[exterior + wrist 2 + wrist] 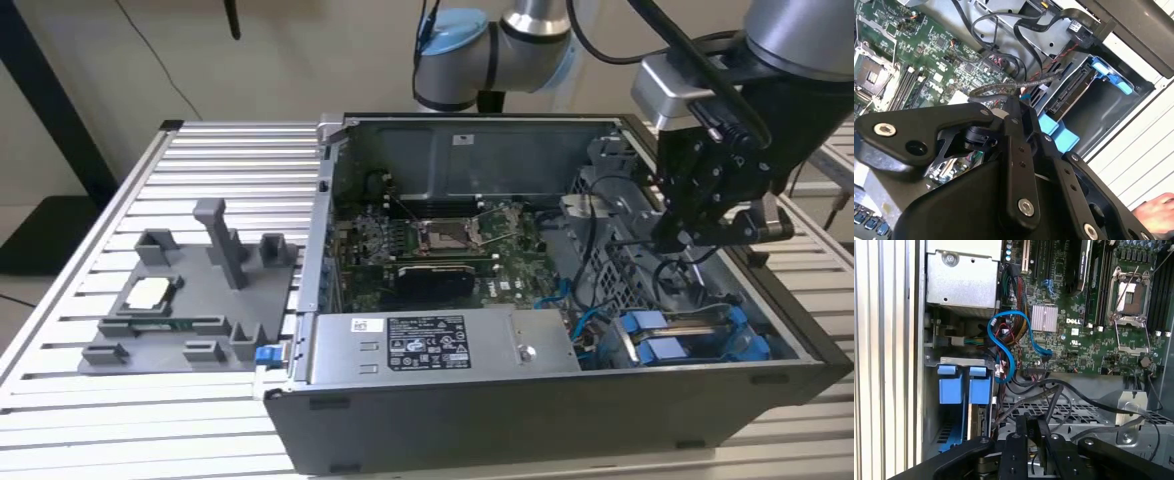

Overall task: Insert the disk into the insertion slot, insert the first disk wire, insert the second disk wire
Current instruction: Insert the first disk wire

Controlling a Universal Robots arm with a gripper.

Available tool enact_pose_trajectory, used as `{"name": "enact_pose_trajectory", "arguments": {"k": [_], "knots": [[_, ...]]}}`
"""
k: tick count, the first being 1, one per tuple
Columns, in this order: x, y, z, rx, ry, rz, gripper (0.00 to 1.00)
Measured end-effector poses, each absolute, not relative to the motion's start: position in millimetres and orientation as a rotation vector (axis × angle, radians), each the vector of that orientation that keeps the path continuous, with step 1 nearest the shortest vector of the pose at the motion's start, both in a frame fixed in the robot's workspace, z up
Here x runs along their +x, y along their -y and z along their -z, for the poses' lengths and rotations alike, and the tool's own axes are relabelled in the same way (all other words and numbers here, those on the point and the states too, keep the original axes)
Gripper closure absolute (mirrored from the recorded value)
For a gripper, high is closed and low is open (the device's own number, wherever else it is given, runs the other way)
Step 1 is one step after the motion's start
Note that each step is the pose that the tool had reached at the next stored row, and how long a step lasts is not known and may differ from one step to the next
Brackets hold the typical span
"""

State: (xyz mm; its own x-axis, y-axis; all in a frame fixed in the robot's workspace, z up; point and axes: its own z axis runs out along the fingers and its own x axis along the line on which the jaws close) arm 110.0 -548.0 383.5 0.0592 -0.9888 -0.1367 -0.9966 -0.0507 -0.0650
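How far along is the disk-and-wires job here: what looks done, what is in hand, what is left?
Done: the silver-grey hard drive in its bright blue plastic carrier sits inside the dark grey metal drive bay. In hand: the black gripper appears to hold a black braided cable beside that bay. Left: both wire insertions, since no plug visibly sits in the drive.

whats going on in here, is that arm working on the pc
A robot arm's gripper is down inside the open computer case, above the drive end and among loose black wires. The disk, in its blue carrier, looks already seated in the insertion slot. The gripper appears to hold a wire. A person's hand is near the case in the second wrist view.
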Motion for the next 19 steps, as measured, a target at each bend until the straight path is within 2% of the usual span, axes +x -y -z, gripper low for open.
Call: {"name": "enact_pose_trajectory", "arguments": {"k": [8, 9, 19], "knots": [[110.1, 548.0, -383.5, -2.181, -2.063, -0.077, 0.79], [110.1, 547.9, -383.6, -2.183, -2.065, -0.074, 0.73], [110.7, 547.3, -383.6, -2.196, -2.076, -0.054, 0.73]]}}
